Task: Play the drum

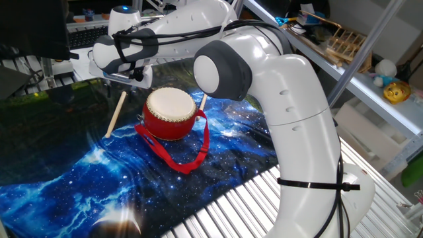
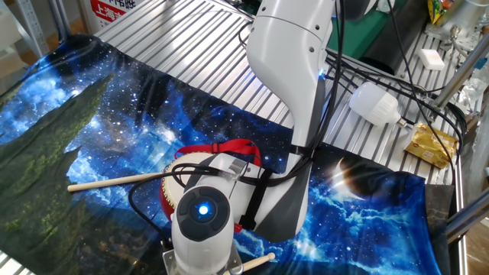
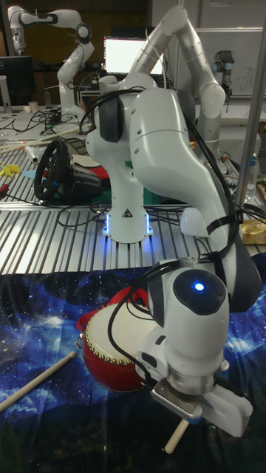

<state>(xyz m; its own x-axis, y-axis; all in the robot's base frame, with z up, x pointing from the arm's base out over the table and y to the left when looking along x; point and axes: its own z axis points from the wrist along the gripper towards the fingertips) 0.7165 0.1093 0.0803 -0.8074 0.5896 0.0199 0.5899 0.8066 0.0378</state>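
One drum (image 1: 170, 114) — red body, cream skin, dark rim studs, red ribbon strap (image 1: 188, 153); gripper (image 1: 127, 78) jaws shut.

Table: ribbed metal top (image 2: 191, 34), galaxy-print cloth (image 1: 86, 178) over part of it. Metal shelving (image 1: 370, 86) alongside with a wooden rack (image 1: 344, 41). Tall view: lit monitor (image 3: 127, 55), racing wheel (image 3: 53, 171), other robot arms (image 3: 52, 29) behind.
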